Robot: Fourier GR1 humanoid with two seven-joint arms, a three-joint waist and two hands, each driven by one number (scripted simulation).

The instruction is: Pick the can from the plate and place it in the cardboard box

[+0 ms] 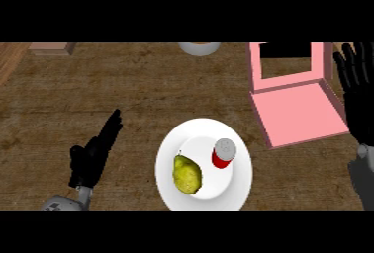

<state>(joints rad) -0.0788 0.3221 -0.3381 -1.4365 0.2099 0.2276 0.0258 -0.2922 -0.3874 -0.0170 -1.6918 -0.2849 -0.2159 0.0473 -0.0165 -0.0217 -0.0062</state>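
You have the can (224,153) standing upright on the white plate (169,163), on the plate's right half, just beside a pear (187,174) that lies to its left. Both sit inside the plate's shallow centre, so the rim keeps them from rolling off. The pink box (300,111) rests on the tabletop (110,84) up and to the right of the plate, its flap folded toward you, and the open side faces the plate, which looks like an easy path for the can.

Your right robot hand (358,84) is at the right edge, beyond the box, fingers straight and released, holding nothing. The can is well apart from it, down and to the left, with the box between them. Your left robot hand (95,153) shows to the left of the plate, fingers straight and empty, resting.

Judging by this layout, the pick has not begun: the can is untouched on the plate, and the pear's closeness leaves the can's right side freer for a grasp.
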